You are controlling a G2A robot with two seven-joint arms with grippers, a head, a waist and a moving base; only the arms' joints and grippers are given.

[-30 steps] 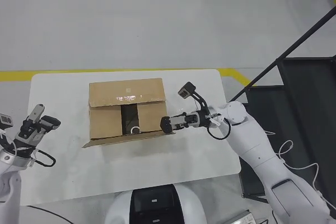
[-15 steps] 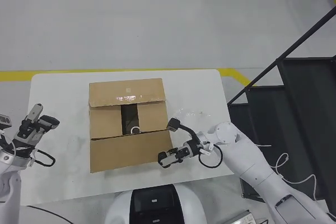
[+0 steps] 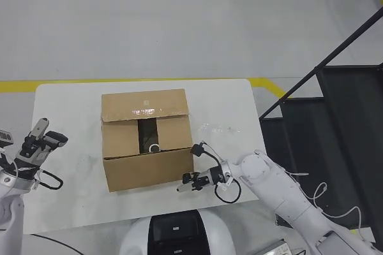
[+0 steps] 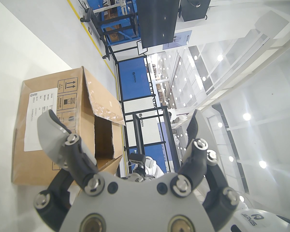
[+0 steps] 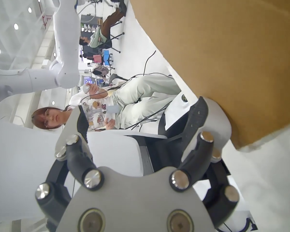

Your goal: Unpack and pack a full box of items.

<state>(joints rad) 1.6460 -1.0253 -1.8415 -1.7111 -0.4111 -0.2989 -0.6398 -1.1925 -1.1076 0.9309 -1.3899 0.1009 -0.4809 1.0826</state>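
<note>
A brown cardboard box (image 3: 145,137) stands in the middle of the white table (image 3: 230,108). Its top flaps leave a dark gap (image 3: 148,134) with something dark inside. The front flap sticks out over the table in front. My right gripper (image 3: 186,183) is open low at the box's front right corner; in the right wrist view one of its fingers (image 5: 204,114) lies close under the box (image 5: 220,37), though contact is unclear. My left gripper (image 3: 41,141) is open and holds nothing at the table's left edge, well clear of the box (image 4: 50,102).
A black metal frame and dark platform (image 3: 345,95) stand just off the table's right side. A yellow floor line (image 3: 13,85) runs behind the table. Bare tabletop lies left of the box and along the front edge.
My right gripper swung from the box's right side round to its front right corner and lower. The front flap, standing up at first, now sticks out over the table in front. The left arm stayed still.
</note>
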